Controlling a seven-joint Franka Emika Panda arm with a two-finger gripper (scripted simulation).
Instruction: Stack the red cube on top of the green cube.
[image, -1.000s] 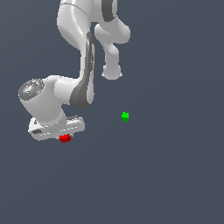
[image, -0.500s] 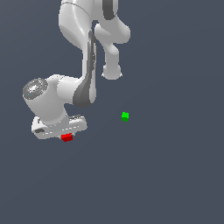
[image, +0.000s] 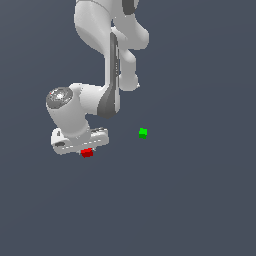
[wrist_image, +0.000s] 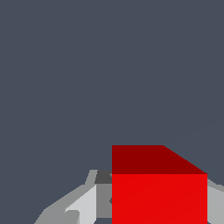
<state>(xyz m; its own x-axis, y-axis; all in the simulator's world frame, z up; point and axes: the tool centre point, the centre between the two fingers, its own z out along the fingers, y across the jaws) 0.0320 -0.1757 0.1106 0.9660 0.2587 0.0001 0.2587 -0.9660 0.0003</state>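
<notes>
Fingers (wrist_image: 83, 205): two pale grey fingers, one on each side of the red cube in the wrist view; they are clenched on it, with the cube filling the space between them.
Gripper (image: 86, 150): one white gripper, in the lower left part of the exterior view, pointing down, with the red cube showing just under its lower edge.
Red cube (image: 87, 153): one. Plain bright red, much smaller than the gripper. In the wrist view (wrist_image: 159, 188) it shows a bright front face and a darker red top face, with sharp straight edges. It sits grasped at the fingers, left of centre and a little below the middle of the exterior view.
Green cube (image: 143, 133): one. Plain bright green, about the size of the red one. It lies alone on the table, near the middle of the exterior view, to the right of the red cube and slightly higher in the frame, well apart from it. It does not show in the wrist view.
Arm (image: 107, 60): one white arm with dark joint bands, coming down from the top of the exterior view and bending left to the gripper.
Table (image: 200, 200): one flat, dark blue-grey surface filling the background of both views.
</notes>
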